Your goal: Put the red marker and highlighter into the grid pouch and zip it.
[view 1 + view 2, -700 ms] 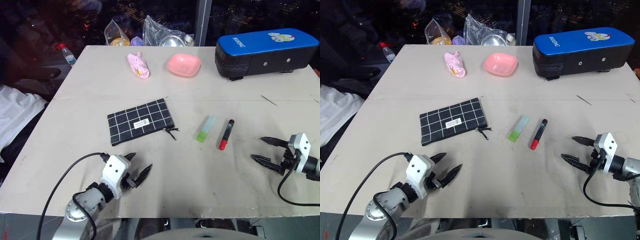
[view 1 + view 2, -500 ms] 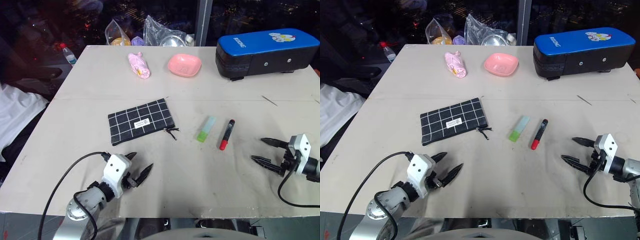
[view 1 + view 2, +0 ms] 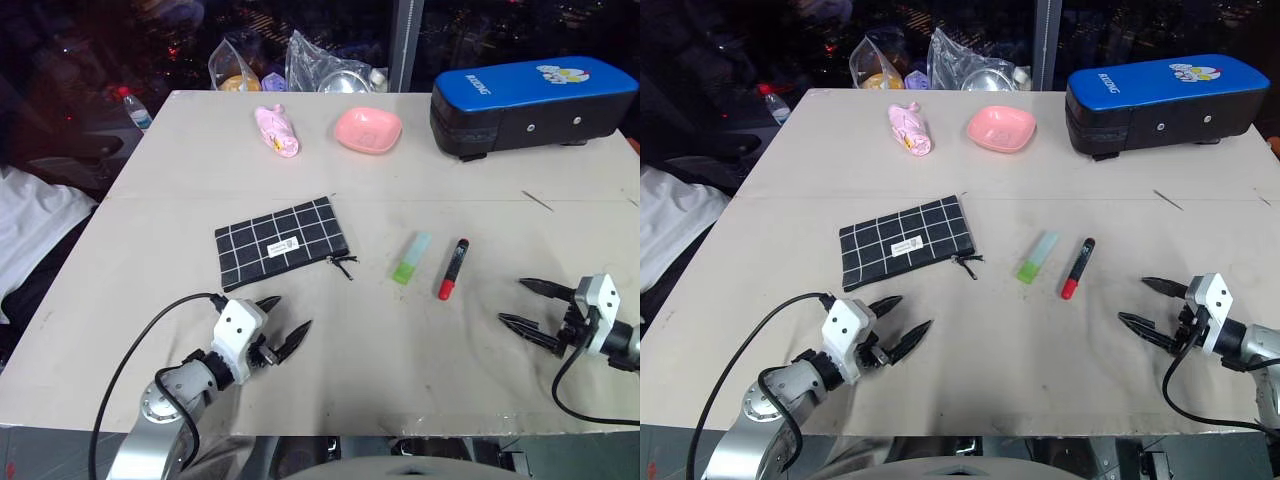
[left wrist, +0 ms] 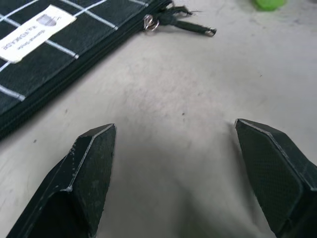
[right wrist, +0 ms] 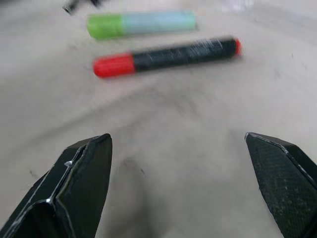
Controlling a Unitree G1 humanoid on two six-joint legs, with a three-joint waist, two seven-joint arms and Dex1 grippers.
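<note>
While both pens lie untouched at centre-right of the surface [image 3: 150,180], my left pincer [image 3: 278,328] has crept forward since a moment ago, toward twelve o'clock, and now sits just below the grid pouch [image 3: 282,242], fingers spread wide and empty. My right pincer [image 3: 535,307] has barely drifted, also spread apart, with the red marker [image 3: 453,269] at its ten o'clock and the highlighter [image 3: 411,258] just beside that, at the marker's nine. The pouch's zipper pull [image 4: 178,22] looks closed to me, so I judge this advance as lining up to open it first.
</note>
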